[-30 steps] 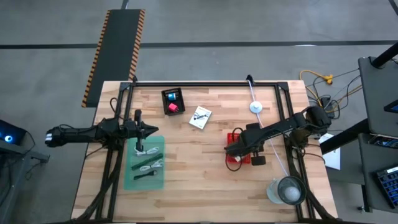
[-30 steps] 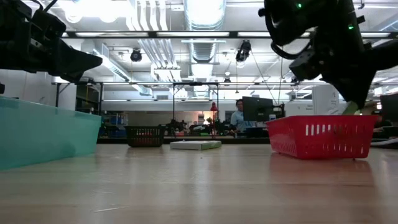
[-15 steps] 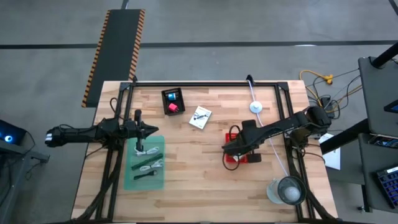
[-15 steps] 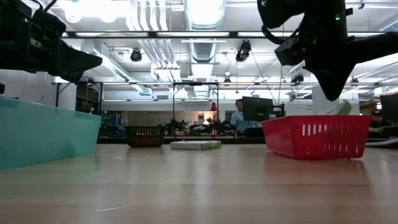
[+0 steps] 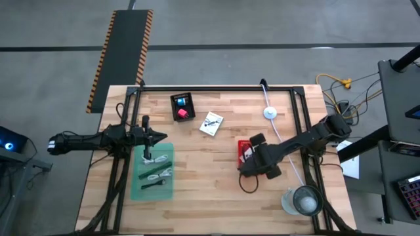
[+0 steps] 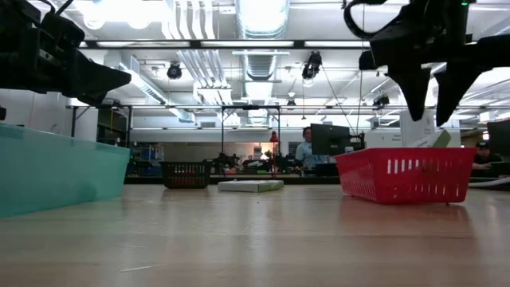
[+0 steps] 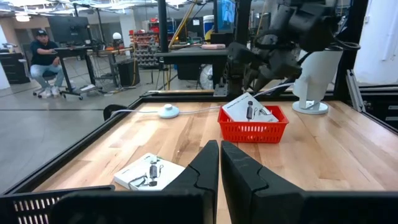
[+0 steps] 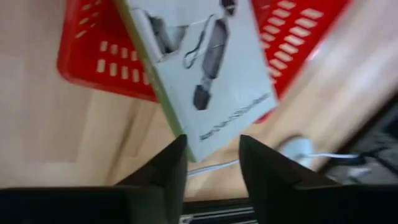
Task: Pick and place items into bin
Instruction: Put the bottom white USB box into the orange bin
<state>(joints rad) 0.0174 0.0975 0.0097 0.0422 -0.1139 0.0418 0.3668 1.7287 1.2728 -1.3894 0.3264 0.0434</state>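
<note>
Workshop floor surrounds a wooden table (image 5: 216, 196) framed by black rails. Nearest on the right stands a white lamp (image 5: 303, 201), not part of the job. Just beyond it the right gripper (image 5: 251, 156) hangs over the red bin (image 5: 246, 152), its fingers parted a little with nothing between them. A white packet (image 8: 199, 68) lies tilted inside the bin, one corner propped over the rim.

Procedure, as judged: lift the right gripper straight up so the fingers clear the packet's raised corner and do not drag the bin. Confirm the packet settles below the rim before moving on.

At near left, the green tray (image 5: 153, 174) holds cable pieces (image 5: 157, 175). The left gripper (image 5: 161, 137) waits above the tray's far edge, fingers pressed together and empty.

Farther back, a second packet (image 5: 211, 123) lies flat mid-table, well apart from the bin. Far left of it, a black basket (image 5: 182, 106) holds a blue cube (image 5: 180, 101) and a red cube (image 5: 183, 113). The second packet looks the easiest next pick; approach from above, across its narrow side.
</note>
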